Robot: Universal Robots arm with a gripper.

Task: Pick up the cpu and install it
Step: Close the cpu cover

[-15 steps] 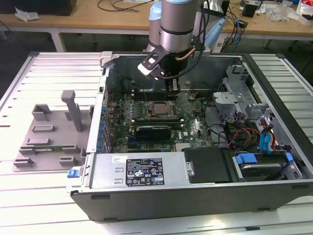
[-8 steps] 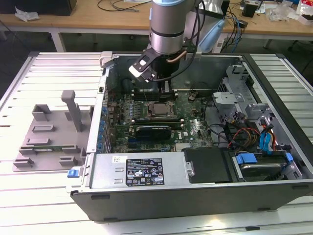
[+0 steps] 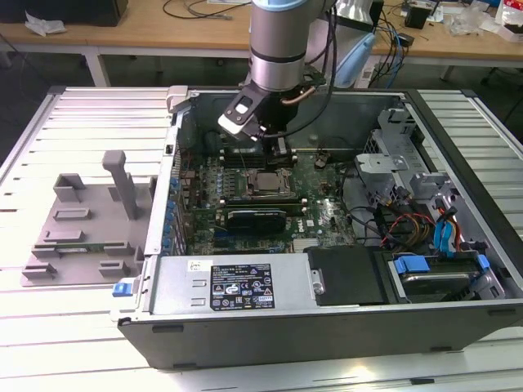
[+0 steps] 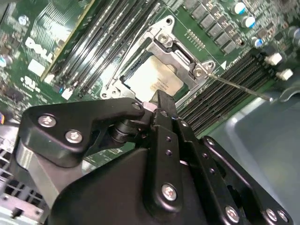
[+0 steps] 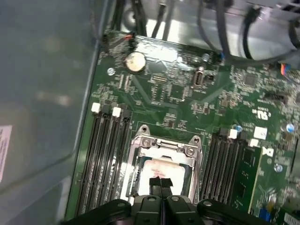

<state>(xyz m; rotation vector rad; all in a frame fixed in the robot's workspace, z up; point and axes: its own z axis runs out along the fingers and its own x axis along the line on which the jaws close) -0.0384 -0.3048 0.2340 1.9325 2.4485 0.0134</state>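
The cpu [image 4: 152,77] is pale silver-grey, the motherboard [image 5: 178,93] green, the hand [image 5: 161,183] black, the tray [image 3: 82,237] plain grey.

cpu [image 5: 161,165]: one edge hidden behind the fingers [image 5: 156,183] in both wrist views | arm [image 3: 278,37]: cut off at the exterior view's top edge | bench [image 3: 82,347]: cut off at the lower frame edge

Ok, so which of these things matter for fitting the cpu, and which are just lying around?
For the job:
cpu, lying in the socket frame
gripper, shut, over the cpu

Just lying about:
grey plastic tray, outside the case
power supply
coin cell battery
memory slots
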